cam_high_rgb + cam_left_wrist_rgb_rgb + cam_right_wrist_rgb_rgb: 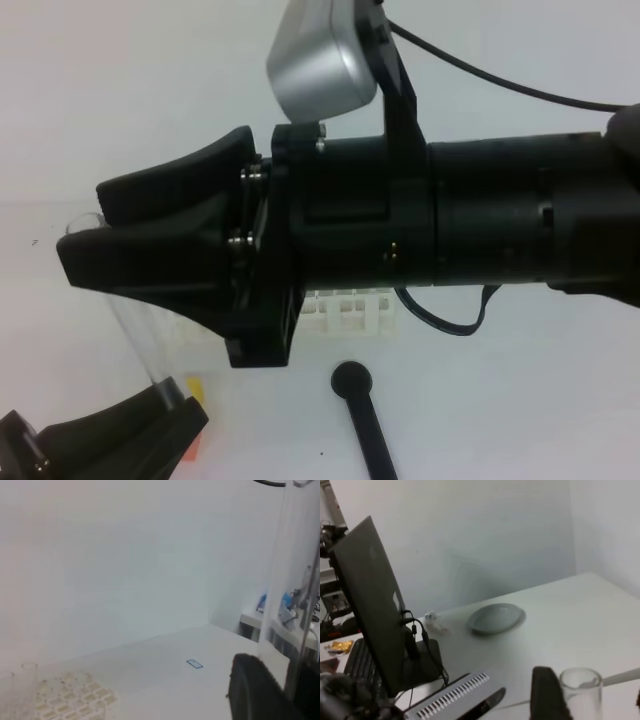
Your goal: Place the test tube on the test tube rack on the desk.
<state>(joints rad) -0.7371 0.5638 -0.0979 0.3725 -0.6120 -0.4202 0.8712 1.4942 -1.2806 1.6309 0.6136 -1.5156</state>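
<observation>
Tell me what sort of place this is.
Probably a lab or office workbench: a white desk holds a test tube rack, a glass test tube is held above it, and a monitor with keyboard stands nearby.

Colours observed: mainly black, white and clear glass.
The right gripper (pixel 85 235) and its arm are matt black, carrying a silver-grey camera housing (pixel 318 60). The test tube (pixel 135 310) is clear and colourless. The test tube rack (pixel 350 310) is white, as is the desk (pixel 520 400). A black round-headed stick (pixel 362 415) lies near. The left gripper (pixel 110 435) is black; beside it, a yellow-and-orange block (pixel 193 420).
</observation>
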